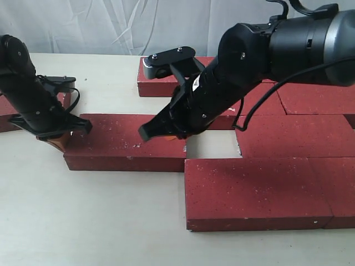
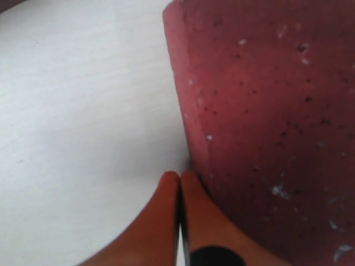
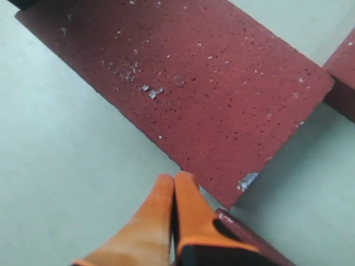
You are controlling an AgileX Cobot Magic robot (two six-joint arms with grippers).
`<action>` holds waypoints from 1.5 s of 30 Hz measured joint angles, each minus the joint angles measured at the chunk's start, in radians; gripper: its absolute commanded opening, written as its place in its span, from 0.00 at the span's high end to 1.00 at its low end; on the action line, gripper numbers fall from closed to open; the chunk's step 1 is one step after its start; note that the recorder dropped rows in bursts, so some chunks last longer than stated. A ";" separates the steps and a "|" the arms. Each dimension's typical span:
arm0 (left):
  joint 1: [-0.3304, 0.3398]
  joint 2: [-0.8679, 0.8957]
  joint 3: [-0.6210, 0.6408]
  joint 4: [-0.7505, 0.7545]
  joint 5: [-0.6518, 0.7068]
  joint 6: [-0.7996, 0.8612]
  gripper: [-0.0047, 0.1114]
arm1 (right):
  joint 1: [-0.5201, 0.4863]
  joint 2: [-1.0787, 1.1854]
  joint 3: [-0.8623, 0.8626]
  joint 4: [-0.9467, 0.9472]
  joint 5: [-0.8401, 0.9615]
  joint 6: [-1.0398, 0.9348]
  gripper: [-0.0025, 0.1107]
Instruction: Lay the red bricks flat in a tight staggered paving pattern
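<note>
Exterior view: the loose brick (image 1: pixel 119 141) lies flat mid-bench, long side parallel to the bench's near edge. It sits on the left-edge side of the laid bricks (image 1: pixel 294 136). Its right end touches the front brick (image 1: pixel 255 191) only at a corner. A gap (image 1: pixel 213 145) of bare bench (image 1: pixel 83 221) separates it from the row it should join.

Left gripper (image 1: pixel 57 143) is down at the brick's left end face, fingers pressed together and holding nothing. The left wrist view shows the tips right against that face, near one corner. Right gripper (image 1: pixel 163 136) also has its fingers pressed together and holds nothing. It hovers above the brick's near long edge, close to the right-end corner. In the right wrist view the tips line up with the edge but don't touch it.

My read: this is a slide-to-close step, not a pick.
- Push from the left end toward the bench's right edge, low on the face so the brick doesn't tip.
- That contact looks off-centre, so expect yaw. Use the right gripper as a fence on the far edge to keep the brick square.
- Lift the right gripper clear of the gap before the ends meet, or it gets pinched.
- The surface looks rough, so expect stick-slip. Push slowly and steadily and stop at contact so the laid rows don't shift.
</note>
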 measured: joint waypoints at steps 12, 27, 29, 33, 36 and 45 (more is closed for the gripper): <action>0.000 0.000 0.000 -0.052 0.019 0.011 0.96 | 0.000 -0.002 0.000 -0.212 0.002 0.237 0.98; 0.000 0.000 0.000 -0.212 0.027 0.130 0.96 | -0.156 -0.002 0.000 -0.140 0.001 0.262 0.98; 0.000 0.000 0.000 -0.220 0.027 0.133 0.96 | -0.157 -0.002 0.000 -0.135 -0.002 0.262 0.98; 0.000 0.009 0.000 -0.266 0.031 0.155 0.96 | -0.158 -0.002 0.000 -0.129 -0.002 0.262 0.98; -0.019 0.037 0.000 -0.282 0.032 0.172 0.96 | -0.158 -0.002 0.000 -0.129 -0.002 0.262 0.98; -0.079 0.078 -0.004 -0.292 0.032 0.179 0.96 | -0.158 -0.002 0.000 -0.129 -0.002 0.262 0.98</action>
